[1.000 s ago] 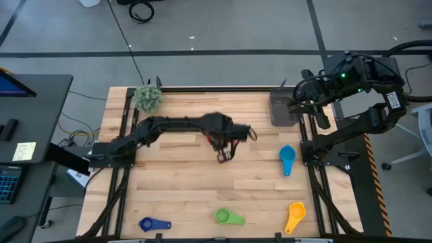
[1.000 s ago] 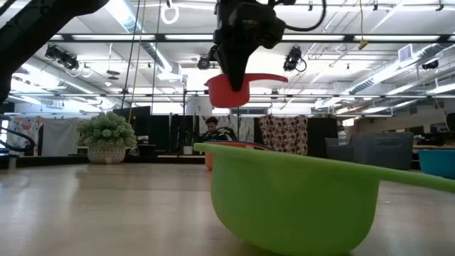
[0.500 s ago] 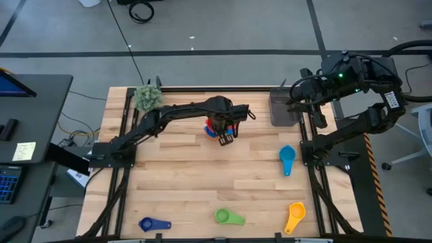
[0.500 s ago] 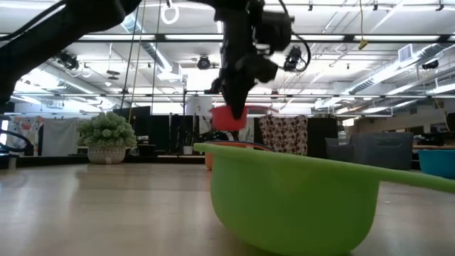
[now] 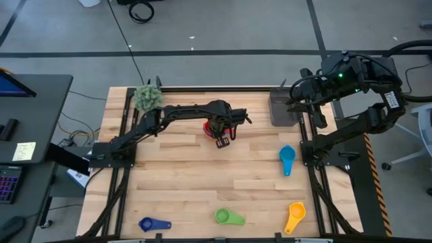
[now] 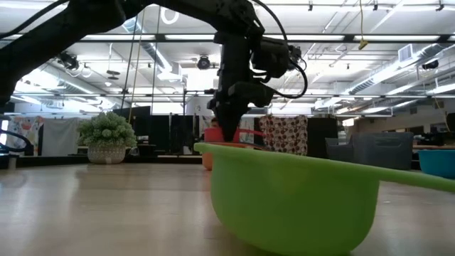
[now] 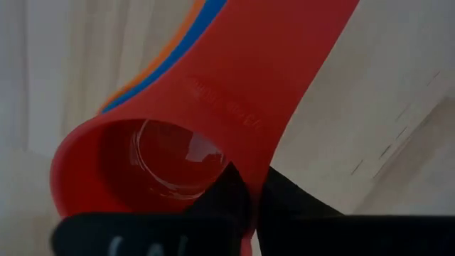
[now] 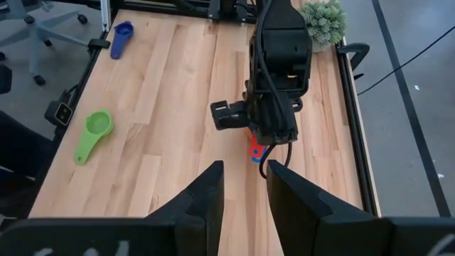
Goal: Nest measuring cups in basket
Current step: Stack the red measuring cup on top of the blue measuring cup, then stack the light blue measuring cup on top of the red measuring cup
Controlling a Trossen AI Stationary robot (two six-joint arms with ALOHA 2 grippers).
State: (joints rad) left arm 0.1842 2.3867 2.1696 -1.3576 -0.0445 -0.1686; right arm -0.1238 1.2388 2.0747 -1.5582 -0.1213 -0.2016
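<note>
While the left jaws pinch narrowly on the thin rim of the red cup (image 7: 213,85), its bowl sits over the blue cup (image 7: 186,39) and orange cup (image 7: 142,84) directly beneath. The basket (image 5: 280,108) lies beside the slightly parted, empty right jaws. Risk: the plastic is glossy and hard, so an off-centre release may tip the round bowl onto the smooth wood counter (image 5: 182,182).

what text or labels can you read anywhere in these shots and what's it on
No text can be read in full.
Red measuring cup: raised lettering along its handle in the left wrist view, too faint to read.
White tag on the right arm: dark marks, too small to read.
Yellow note on the side desk: writing too small to read.
White marks on the left gripper's body: cut off, unreadable.
</note>
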